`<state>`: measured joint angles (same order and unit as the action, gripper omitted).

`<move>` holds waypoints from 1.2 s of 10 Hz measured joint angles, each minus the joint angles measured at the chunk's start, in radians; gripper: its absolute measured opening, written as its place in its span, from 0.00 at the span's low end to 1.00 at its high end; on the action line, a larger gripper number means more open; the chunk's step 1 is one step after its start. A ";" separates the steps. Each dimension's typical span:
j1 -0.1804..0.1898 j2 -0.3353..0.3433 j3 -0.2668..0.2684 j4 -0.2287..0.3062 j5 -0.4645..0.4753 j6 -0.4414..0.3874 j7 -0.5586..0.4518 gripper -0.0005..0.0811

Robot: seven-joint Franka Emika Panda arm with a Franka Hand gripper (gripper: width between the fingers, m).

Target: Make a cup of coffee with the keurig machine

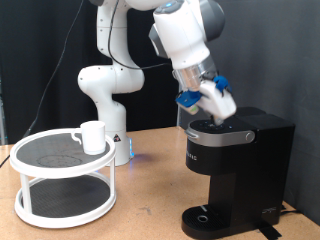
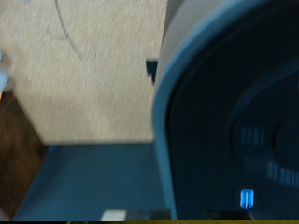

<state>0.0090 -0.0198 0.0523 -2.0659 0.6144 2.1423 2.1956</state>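
The black keurig machine [image 1: 236, 170] stands at the exterior view's right on the wooden table, lid down. My gripper [image 1: 222, 113] is just above the front of its rounded top lid; its fingers are hard to see against the lid. The white cup [image 1: 93, 136] sits on the top tier of a white round stand [image 1: 62, 170] at the exterior view's left, far from the gripper. The wrist view shows the machine's lid and silver ring [image 2: 201, 84] very close up, with a small blue light [image 2: 246, 199]; no fingers show there.
The white robot base [image 1: 108, 95] stands behind the stand. The machine's drip tray [image 1: 208, 217] is bare, with nothing under the spout. Open wooden table lies between the stand and the machine. A dark curtain hangs at the back right.
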 joint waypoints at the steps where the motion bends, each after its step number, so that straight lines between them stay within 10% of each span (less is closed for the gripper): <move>1: 0.000 -0.020 0.001 0.006 0.051 -0.023 -0.024 0.01; 6: -0.004 -0.067 -0.007 -0.003 0.108 -0.163 -0.068 0.01; 12: -0.031 -0.229 -0.045 -0.176 0.013 -0.237 -0.154 0.01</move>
<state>-0.0219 -0.2487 0.0075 -2.2423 0.6269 1.9056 2.0418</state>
